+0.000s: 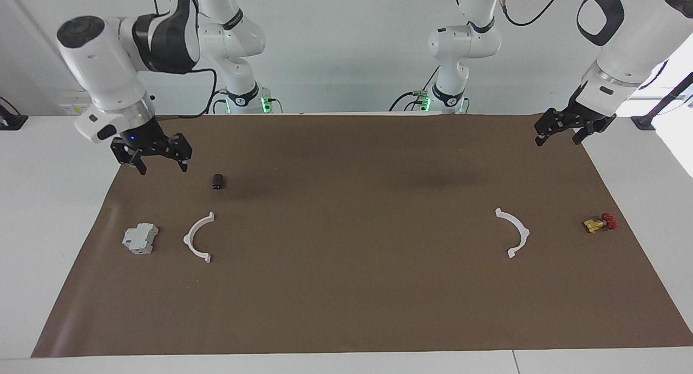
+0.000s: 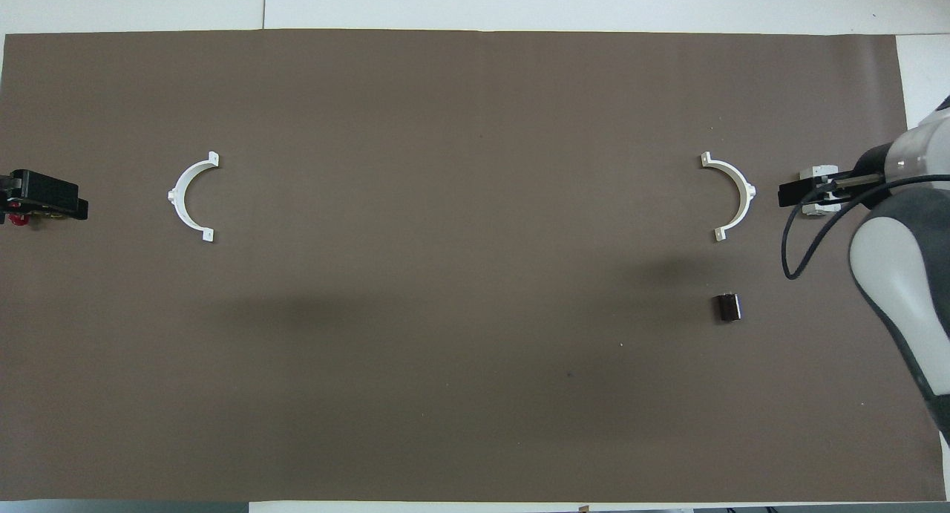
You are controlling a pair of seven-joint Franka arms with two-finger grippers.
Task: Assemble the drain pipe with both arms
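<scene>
The drain pipe lies in two separate arcs on the brown mat, well apart. One arc [image 1: 198, 237] [image 2: 192, 197] sits toward my right arm's end of the counter, the other arc [image 1: 514, 232] [image 2: 730, 197] toward my left arm's end; their open sides face each other across the bare middle of the mat [image 1: 346, 287] [image 2: 475, 394].

Just beside the first arc, toward the mat's edge, stands a grey block [image 1: 140, 238] [image 2: 815, 193]. A small dark cylinder [image 1: 218, 181] [image 2: 727, 307] lies nearer to me than that arc. Near the second arc, toward the mat's edge, lies a yellow valve [image 1: 600, 223] with a red handle.

My right end effector [image 1: 158, 165] [image 2: 798, 194] hangs in the air over the mat's edge, pointing down with its fingers spread wide, holding nothing. My left end effector [image 1: 557, 135] [image 2: 44, 195] hangs over the mat's corner at my left arm's end, pointing down, its fingers also wide and empty. Neither touches an arc.
</scene>
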